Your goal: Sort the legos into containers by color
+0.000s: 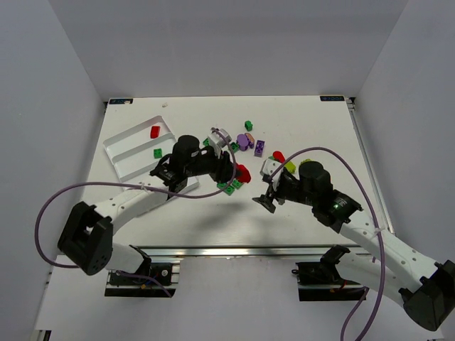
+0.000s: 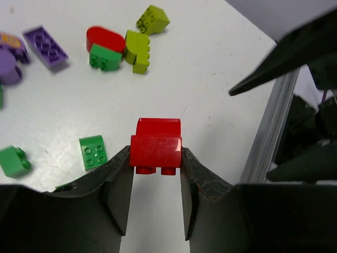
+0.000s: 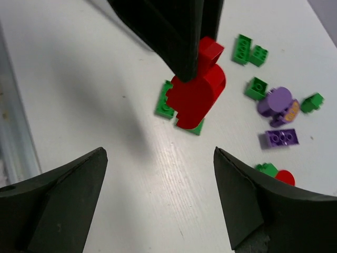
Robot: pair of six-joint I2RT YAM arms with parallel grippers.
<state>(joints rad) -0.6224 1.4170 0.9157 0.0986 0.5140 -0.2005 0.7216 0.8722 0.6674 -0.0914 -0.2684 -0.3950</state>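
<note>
White bench (image 1: 298, 114), sorting barely begun: one red lego (image 1: 155, 131) and one green lego (image 1: 158, 153) in tray (image 1: 131, 145); rest of legos (image 1: 250, 144) loose mid-bench. Left jaws clamped on red brick (image 2: 156, 147); right jaws spread wide, empty.

White tray (image 1: 121, 145) corner under the left arm (image 1: 142, 202), red brick (image 1: 244, 171) half covered by the left gripper (image 1: 234, 174), purple rounded brick (image 2: 8, 67) in full view, green bricks (image 3: 163, 105) partly beneath the red.
</note>
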